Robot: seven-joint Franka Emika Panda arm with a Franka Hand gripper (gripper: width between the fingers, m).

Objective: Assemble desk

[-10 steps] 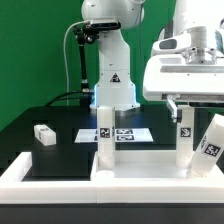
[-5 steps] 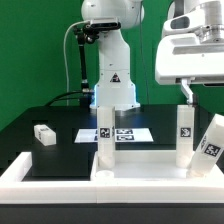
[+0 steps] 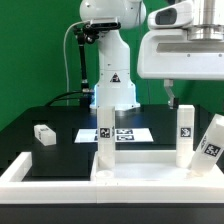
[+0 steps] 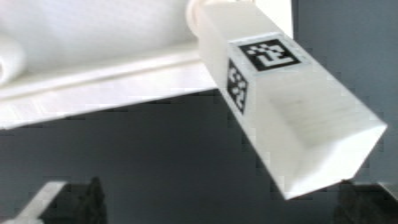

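I see the gripper hanging jaws apart, empty. Upright leg stands on the tabletop, tilted leg just beside it.

obstacles: upright leg, second upright leg, tilted leg | free: between the uprights

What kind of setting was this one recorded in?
Probably a robotics lab test bench: a green backdrop, a black table carrying a marker board, and a fixed robot arm.
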